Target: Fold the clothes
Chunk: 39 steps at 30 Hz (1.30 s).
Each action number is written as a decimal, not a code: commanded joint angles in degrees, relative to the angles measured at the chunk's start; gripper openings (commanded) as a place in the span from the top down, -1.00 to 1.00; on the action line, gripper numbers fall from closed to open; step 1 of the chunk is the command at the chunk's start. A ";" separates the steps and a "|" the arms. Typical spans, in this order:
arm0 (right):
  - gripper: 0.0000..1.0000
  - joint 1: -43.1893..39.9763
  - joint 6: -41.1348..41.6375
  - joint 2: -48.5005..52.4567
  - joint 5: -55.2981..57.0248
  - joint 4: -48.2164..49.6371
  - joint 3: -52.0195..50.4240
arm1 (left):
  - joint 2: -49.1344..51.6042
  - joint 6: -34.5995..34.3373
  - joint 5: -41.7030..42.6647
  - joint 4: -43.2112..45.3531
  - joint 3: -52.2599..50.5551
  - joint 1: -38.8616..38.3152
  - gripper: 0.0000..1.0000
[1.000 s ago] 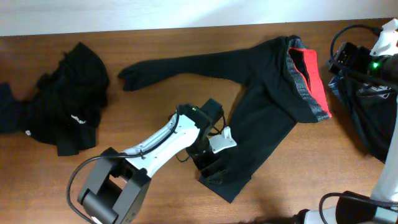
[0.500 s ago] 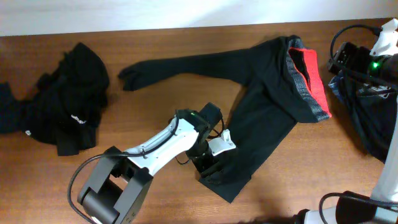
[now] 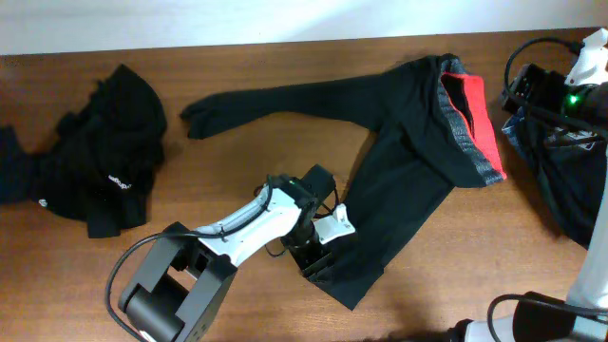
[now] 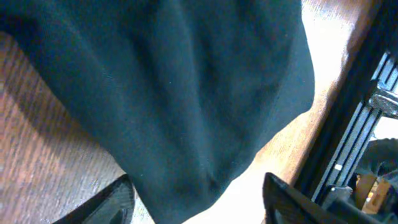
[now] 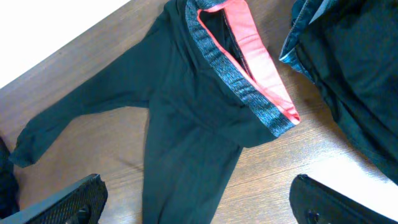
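progress: early, nothing folded | black long trousers with speckled grey waistband, red lining [image 3: 408, 180] spread flat, legs splayed | left gripper [image 3: 316, 258] at their lower cuff, jaws wide, cloth between (not pinched) | right gripper [image 5: 199, 208] raised beyond waistband end, agape, empty | crumpled black logo heap [image 3: 104, 161] left of trousers, navy pile [image 3: 560, 180] right: untouched

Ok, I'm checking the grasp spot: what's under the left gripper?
The leg end of the black trousers lies under the left gripper, on the wooden table. Dark cloth lies between its open fingers. Whatever lies beneath the cloth is covered.
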 commanded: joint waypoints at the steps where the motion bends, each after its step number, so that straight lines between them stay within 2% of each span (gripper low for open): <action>1: -0.97 -0.20 -0.81 -0.09 -0.55 0.15 0.22 | -0.33 -0.63 -0.42 0.42 -0.42 -0.02 -0.18; 2: -0.97 -0.20 -0.81 -0.09 -0.55 0.15 0.22 | -0.33 -0.94 -0.44 0.46 -0.42 -0.02 -0.05; 3: -0.97 -0.20 -0.81 -0.09 -0.55 0.15 0.22 | -0.33 -1.40 -0.66 0.48 -0.42 -0.02 0.17; 4: -0.97 -0.20 -0.81 -0.09 -0.55 0.15 0.22 | -0.33 -2.23 -1.18 0.50 -0.42 0.02 0.50; 7: -0.97 -0.20 -0.81 -0.09 -0.52 0.00 0.22 | -0.33 -4.39 -3.89 0.35 -0.42 0.02 0.92; 8: -0.97 -0.20 -0.81 -0.09 -0.55 -0.04 0.22 | -0.33 -5.14 -5.03 0.26 -0.42 0.02 0.99; 16: -0.97 -0.20 -0.81 -0.09 -0.57 -0.04 0.22 | -0.35 -11.58 -15.37 -2.19 1.62 2.99 0.99; 21: -0.97 -0.20 -0.81 -0.09 -1.01 -0.04 0.22 | -0.37 -11.56 -15.96 -2.12 5.33 8.98 0.99; 25: -0.97 -0.20 -0.81 -0.09 -1.11 -0.04 0.22 | -0.35 -11.58 -20.28 -1.03 8.28 14.80 0.99; 39: -0.97 -0.20 -0.83 -0.09 -1.46 -0.02 0.22 | -0.35 -11.54 -28.83 5.57 8.83 23.91 0.99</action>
